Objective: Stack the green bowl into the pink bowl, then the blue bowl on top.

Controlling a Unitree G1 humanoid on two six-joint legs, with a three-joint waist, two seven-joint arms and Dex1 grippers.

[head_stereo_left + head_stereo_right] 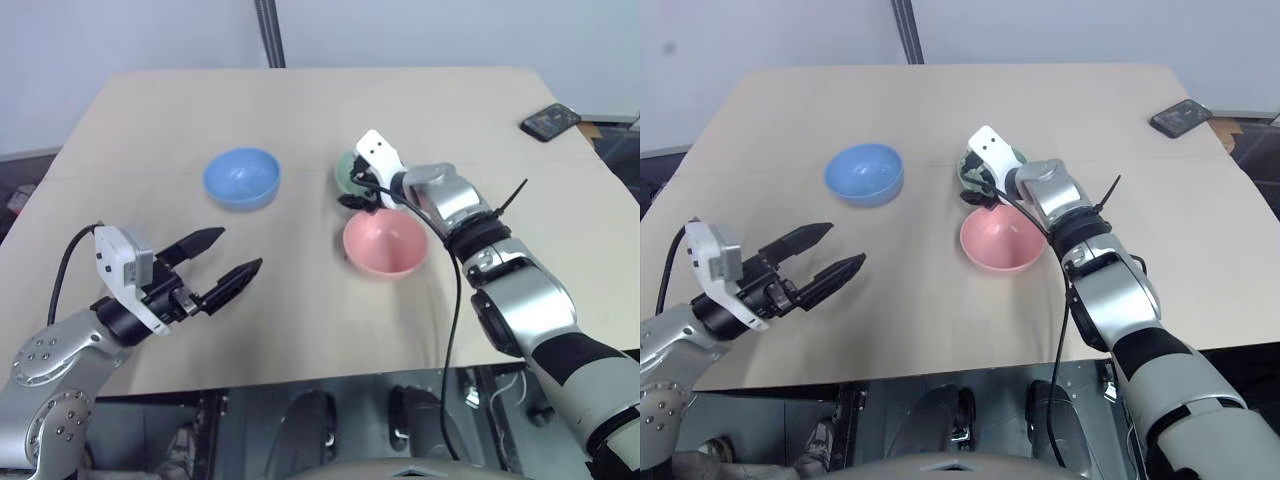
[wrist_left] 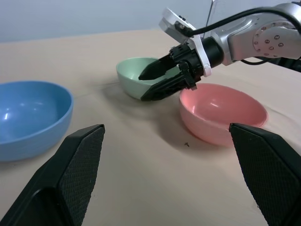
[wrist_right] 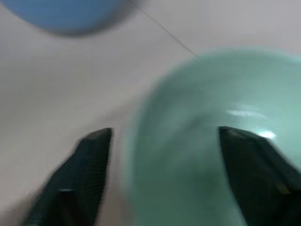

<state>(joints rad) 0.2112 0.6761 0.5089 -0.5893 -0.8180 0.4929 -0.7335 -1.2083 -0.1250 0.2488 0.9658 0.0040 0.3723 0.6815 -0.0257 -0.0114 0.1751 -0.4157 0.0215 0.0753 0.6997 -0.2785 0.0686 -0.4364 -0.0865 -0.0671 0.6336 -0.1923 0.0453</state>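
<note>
The green bowl (image 1: pixel 346 170) stands upright on the table just behind the pink bowl (image 1: pixel 385 245). My right gripper (image 2: pixel 141 88) reaches over the pink bowl's far side and straddles the green bowl's (image 2: pixel 130 75) near rim. One finger is inside the bowl and one outside, with gaps still showing in the right wrist view, so it is open. The blue bowl (image 1: pixel 241 178) sits apart on the left. My left gripper (image 1: pixel 240 248) hovers open over the table's near left part, holding nothing.
A black phone (image 1: pixel 549 121) lies at the far right of the tan table (image 1: pixel 300 320). A dark pole (image 1: pixel 268 30) rises behind the table's far edge. Bare tabletop lies between the blue bowl and the other two.
</note>
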